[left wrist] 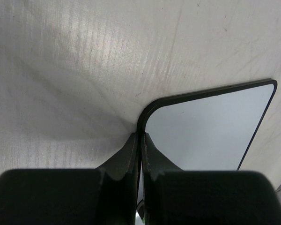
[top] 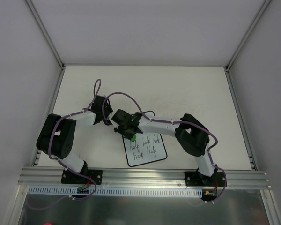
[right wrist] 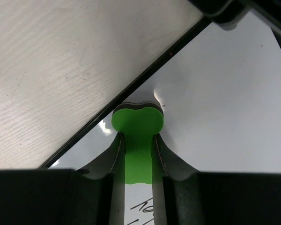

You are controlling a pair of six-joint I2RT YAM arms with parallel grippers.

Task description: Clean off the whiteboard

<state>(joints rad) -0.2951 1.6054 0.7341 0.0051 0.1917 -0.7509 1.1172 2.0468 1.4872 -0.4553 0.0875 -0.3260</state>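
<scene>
The whiteboard [top: 152, 160] lies on the table in front of the arms, with lines of black "help" handwriting on its lower part. My left gripper [top: 111, 121] is shut on the board's far left edge; in the left wrist view the black border runs between its closed fingers [left wrist: 141, 138], and the blank white board [left wrist: 206, 131] lies to the right. My right gripper [top: 130, 132] is shut on the green bone-shaped eraser [top: 132, 138]. The eraser [right wrist: 138, 123] is pressed on the board [right wrist: 225, 108] near its black edge, with handwriting [right wrist: 143, 208] just in front of it.
The white table [top: 178, 89] extends beyond and to both sides of the board, enclosed by grey walls with metal rails. The left gripper's fingers [right wrist: 225, 14] show at the top of the right wrist view, close to the eraser. Purple cables loop over both arms.
</scene>
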